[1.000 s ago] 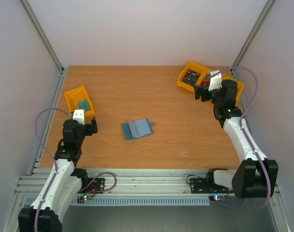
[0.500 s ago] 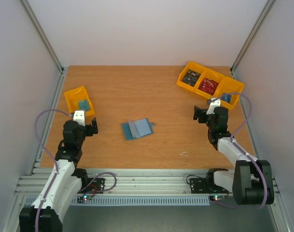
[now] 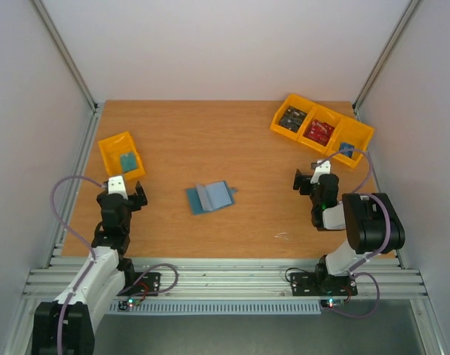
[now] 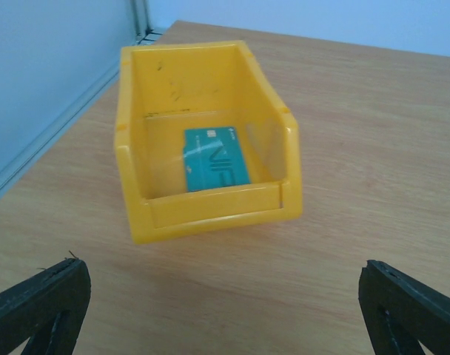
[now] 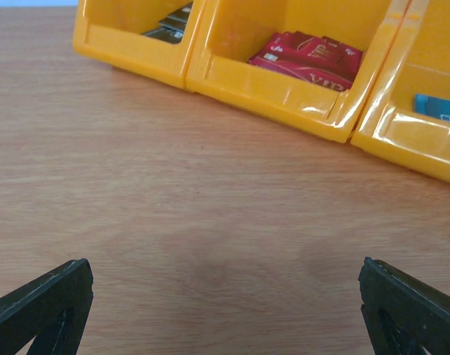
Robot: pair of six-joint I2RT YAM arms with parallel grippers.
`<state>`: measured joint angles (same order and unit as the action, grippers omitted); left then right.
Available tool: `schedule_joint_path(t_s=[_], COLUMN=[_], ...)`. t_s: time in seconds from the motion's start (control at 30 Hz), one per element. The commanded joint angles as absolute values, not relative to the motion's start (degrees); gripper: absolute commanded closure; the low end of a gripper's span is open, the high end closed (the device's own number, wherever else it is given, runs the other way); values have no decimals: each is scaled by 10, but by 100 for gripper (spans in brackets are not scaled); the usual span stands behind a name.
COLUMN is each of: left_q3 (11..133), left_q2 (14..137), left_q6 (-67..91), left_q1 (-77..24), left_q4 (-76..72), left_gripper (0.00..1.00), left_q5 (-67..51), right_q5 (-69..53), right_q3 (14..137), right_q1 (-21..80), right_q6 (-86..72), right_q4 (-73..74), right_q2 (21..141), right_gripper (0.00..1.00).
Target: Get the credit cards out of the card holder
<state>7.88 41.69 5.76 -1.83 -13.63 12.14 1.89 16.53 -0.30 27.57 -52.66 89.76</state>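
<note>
The wooden tabletop (image 3: 225,133) carries a row of three yellow bins (image 3: 321,129) at its far right and a single yellow bin (image 3: 121,155) at its far left. Between them, near the middle, lies the card holder (image 3: 209,197). It is opened flat, pale lining up, with its long axis running roughly left to right and slightly skewed.

The left claw (image 3: 123,194) sits just near of the single bin with its jaws wide apart and nothing in them. The right claw (image 3: 317,181) sits near of the row, equally spread and empty. The holder lies to the right of the left claw and to the left of the right one, at about the same depth as both. The left looks a little closer, so I'd expect that arm to reach first.

Neither wrist camera shows the holder, as both face the bins. The left one shows a teal card (image 4: 214,157) flat in its bin. The right one shows red cards (image 5: 306,59) in the middle bin and a blue card (image 5: 440,109) in the next. From overhead I can't tell whether any card remains in the slots.
</note>
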Motion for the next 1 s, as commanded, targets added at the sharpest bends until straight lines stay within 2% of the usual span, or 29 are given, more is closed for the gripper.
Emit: schedule_joint_path(t_s=[0.0, 0.13, 0.43, 0.6, 0.77, 0.87, 0.97], left_q3=[61, 51, 105, 171, 169, 185, 188], left_q2=[433, 473, 641, 771, 870, 881, 891], left_q6=[102, 124, 103, 76, 30, 15, 20], left_q1=[-14, -14, -12, -10, -10, -10, -10], left_q4=[-272, -333, -441, -491, -586, -581, -587], left_gripper=[1, 1, 1, 1, 1, 1, 1], left_q5=[183, 226, 234, 199, 71, 49, 83], right_q5=[12, -23, -25, -25, -26, -26, -26], right_q3=[176, 222, 225, 225, 225, 225, 226], right_q1=[0, -2, -4, -4, -5, -5, -5], right_q6=[293, 295, 292, 292, 292, 292, 291], right_q4=[-608, -517, -510, -510, -511, -510, -509], right_q2=[912, 913, 913, 913, 912, 912, 912], right_gripper=[2, 1, 1, 1, 2, 2, 2])
